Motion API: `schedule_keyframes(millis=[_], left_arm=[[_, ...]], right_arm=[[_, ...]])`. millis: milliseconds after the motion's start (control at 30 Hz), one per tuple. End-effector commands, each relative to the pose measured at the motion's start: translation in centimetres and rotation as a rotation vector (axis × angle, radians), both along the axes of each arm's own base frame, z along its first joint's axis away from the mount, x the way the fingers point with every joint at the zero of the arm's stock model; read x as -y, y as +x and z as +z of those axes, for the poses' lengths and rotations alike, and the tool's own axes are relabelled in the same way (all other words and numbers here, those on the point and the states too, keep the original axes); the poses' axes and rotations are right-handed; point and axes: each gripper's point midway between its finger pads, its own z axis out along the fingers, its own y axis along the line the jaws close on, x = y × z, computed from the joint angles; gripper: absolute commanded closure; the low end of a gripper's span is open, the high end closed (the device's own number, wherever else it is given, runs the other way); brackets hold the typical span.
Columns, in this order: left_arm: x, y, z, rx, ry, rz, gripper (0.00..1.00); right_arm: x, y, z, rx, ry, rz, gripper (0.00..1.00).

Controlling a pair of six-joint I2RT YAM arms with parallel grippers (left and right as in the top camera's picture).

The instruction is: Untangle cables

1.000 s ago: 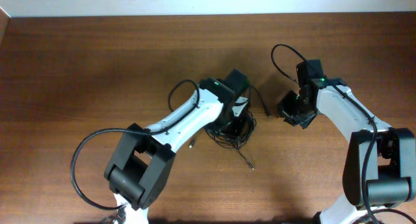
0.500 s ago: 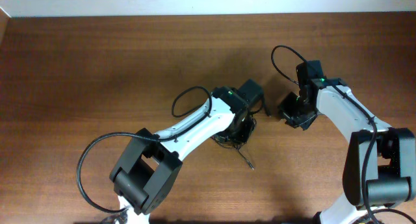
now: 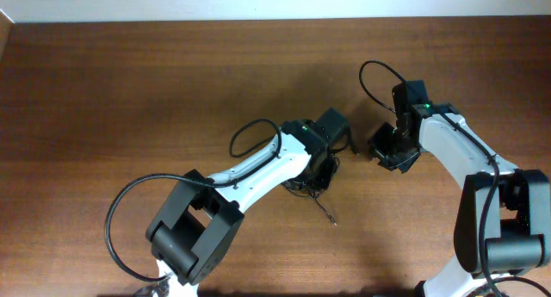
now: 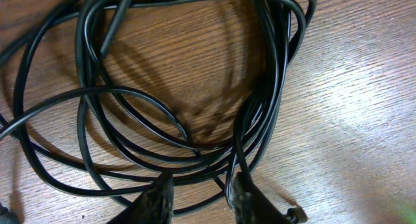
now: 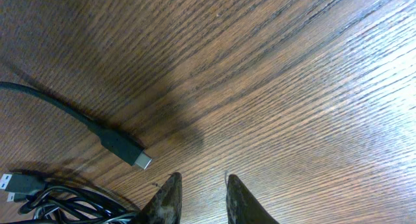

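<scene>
black cables were seen heaped in a tangle; the left gripper was held parted astride their strands, apparently for a pull, the right gripper parted, empty, just beside them.

Two robot arms, white and black.
The left arm and right arm have smooth white shells and boxy black joints, with a small green light near each wrist. A thick black wire loops off each arm. Close up, the fingers are dark, narrow and tapered.
</scene>
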Motion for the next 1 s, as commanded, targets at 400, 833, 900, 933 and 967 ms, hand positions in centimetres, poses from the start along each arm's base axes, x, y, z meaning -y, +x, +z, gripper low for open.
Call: schedule_keyframes(millis=[400, 833, 900, 933, 967], left_arm=[[2.5, -1.4, 0.6, -0.022, -0.097, -0.069, 0.76], [-1.2, 0.9, -0.7, 0.016, -0.033, -0.061, 0.99], [-1.5, 1.5, -0.5, -0.014, -0.09, -0.072, 0.95], [-1.7, 1.7, -0.3, -0.034, -0.126, -0.081, 0.95], [-1.6, 1.7, -0.1, -0.056, -0.171, -0.1, 0.95]], right_arm=[[0.5, -0.2, -0.3, -0.009, -0.02, -0.01, 0.76], [-0.8, -0.6, 0.0, -0.001, 0.05, 0.094, 0.87], [-2.5, -0.6, 0.5, 0.032, 0.142, 0.214, 0.87], [-2.9, -0.8, 0.6, 0.046, 0.161, 0.269, 0.87], [-3.1, -1.0, 0.6, 0.053, 0.162, 0.318, 0.87]])
